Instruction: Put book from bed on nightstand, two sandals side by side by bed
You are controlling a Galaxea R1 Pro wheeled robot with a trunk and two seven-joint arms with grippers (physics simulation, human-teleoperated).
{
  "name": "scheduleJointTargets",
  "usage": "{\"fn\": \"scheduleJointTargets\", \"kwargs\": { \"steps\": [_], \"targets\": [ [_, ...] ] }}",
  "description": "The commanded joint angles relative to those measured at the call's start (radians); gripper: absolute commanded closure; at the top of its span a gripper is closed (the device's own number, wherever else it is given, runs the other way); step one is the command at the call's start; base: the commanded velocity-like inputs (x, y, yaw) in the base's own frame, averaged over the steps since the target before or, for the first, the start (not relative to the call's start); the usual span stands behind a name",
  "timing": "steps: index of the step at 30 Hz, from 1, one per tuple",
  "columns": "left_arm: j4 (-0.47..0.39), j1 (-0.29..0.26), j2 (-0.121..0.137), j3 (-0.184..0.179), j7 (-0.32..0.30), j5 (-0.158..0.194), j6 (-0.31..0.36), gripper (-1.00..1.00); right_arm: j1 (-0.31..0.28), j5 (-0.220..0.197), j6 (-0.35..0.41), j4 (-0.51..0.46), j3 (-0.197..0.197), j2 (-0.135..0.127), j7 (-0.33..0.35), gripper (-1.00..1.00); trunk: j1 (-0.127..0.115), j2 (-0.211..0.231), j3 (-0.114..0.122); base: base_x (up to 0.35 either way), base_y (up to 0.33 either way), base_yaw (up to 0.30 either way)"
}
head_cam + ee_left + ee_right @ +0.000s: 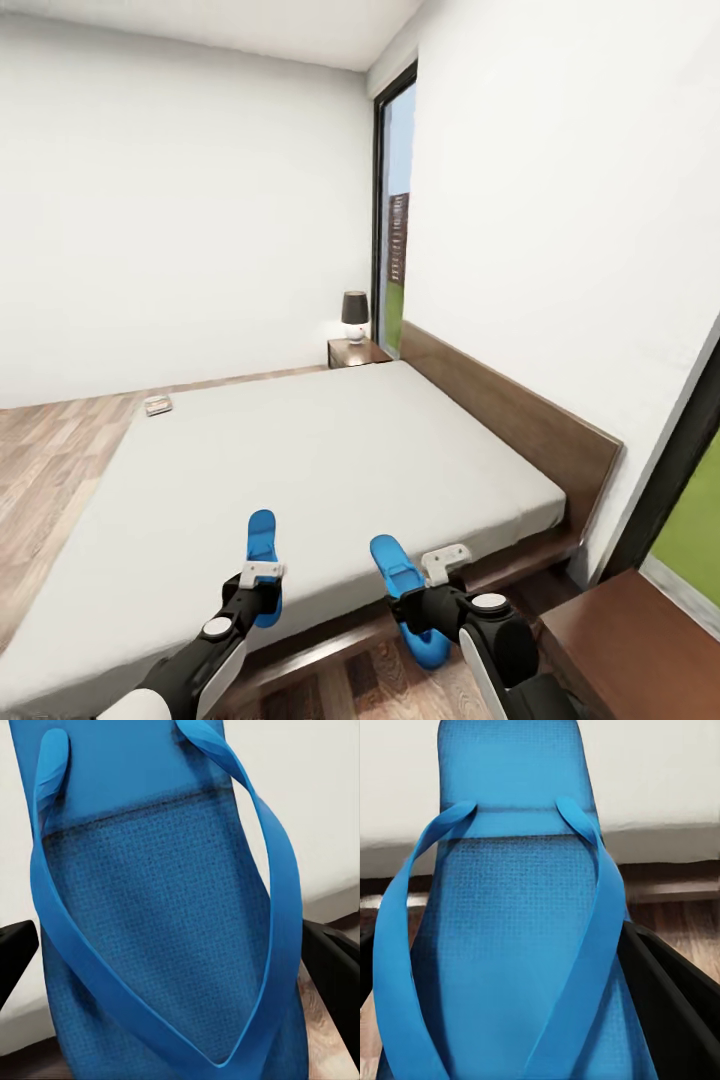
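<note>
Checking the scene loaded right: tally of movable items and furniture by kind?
Blue sandals: 2, one in the left hand (left sandal), one in the right hand (right sandal)
Book: 1, on the bed's far corner
Lamp: 1
Bed: 1
Nightstands: 2, one under the lamp, one at the near end of the headboard
Total: 7

My view, inventoried: white walls; wood-plank floor at nine o'clock. Black-framed window at one o'clock, dark-shaded lamp below it. Second window at four o'clock.
</note>
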Motion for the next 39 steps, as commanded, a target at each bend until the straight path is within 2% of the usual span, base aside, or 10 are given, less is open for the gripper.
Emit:
{"fn": "scheduleJointTargets", "kwargs": {
  "steps": [1,12,22,39],
  "targets": [
    [0.000,-0.001,0.001,-0.010,0.007,0.007,-0.003,1.00,-0.001,0.000,0.005,-0.001,-0.001,0.000,0.003,1.00,0.000,-0.002,-0.002,0.000,0.000,0.284],
    [0.000,-0.001,0.001,-0.017,0.007,0.007,-0.005,1.00,-0.001,0.000,0.005,-0.001,-0.001,0.000,0.003,1.00,0.000,-0.002,-0.002,0.000,0.000,0.236],
    [0.000,-0.001,0.001,-0.018,0.007,0.007,-0.004,1.00,-0.001,0.000,0.005,-0.001,0.016,0.000,0.003,1.00,0.000,-0.002,-0.002,0.000,0.000,0.015],
    [0.000,-0.002,0.001,-0.018,0.007,0.007,-0.005,1.00,-0.001,0.000,0.004,-0.001,0.019,0.000,0.003,1.00,0.000,-0.002,-0.002,0.000,0.000,0.000]
  ]
}}
